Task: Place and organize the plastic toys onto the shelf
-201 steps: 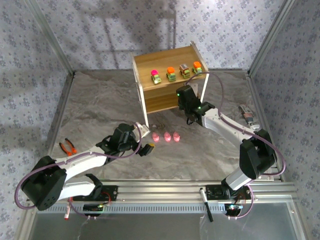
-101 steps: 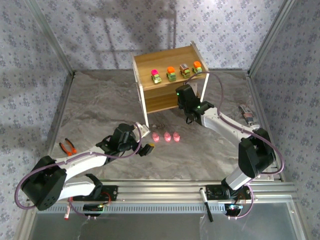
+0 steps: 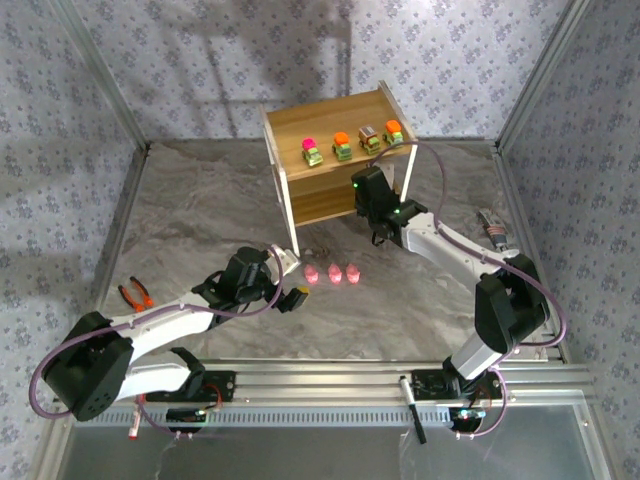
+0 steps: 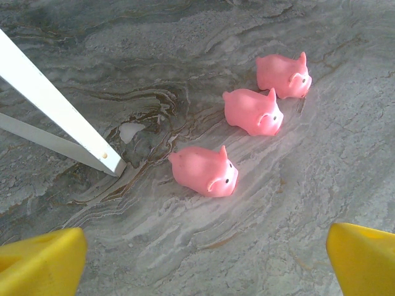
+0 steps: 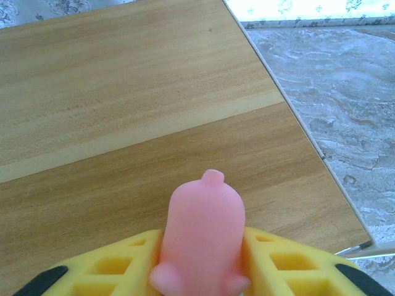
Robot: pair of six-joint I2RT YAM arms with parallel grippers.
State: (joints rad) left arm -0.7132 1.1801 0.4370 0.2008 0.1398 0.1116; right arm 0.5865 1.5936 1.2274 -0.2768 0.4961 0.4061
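my right pincer [image 5: 202, 262] is clenched on a smooth, rounded pink pig [image 5: 203, 213], with the yellow gridded pads pressed to both its flanks. it sits above a pale-grained wooden board of the shelf [image 5: 123, 92]. four small cars [image 3: 353, 146] line the top board. my left pincer [image 4: 200, 265] hangs released over the marbled grey table [image 4: 345, 160]. three glossy pink pigs [image 4: 253, 111] lie in a slanted row ahead, a white shelf leg [image 4: 55, 111] near the closest one. orange-handled pliers [image 3: 135, 293] lie well apart on the left.

Four pink pigs [image 4: 203, 171], four cars [image 3: 342, 148], one shelf [image 3: 330, 118].
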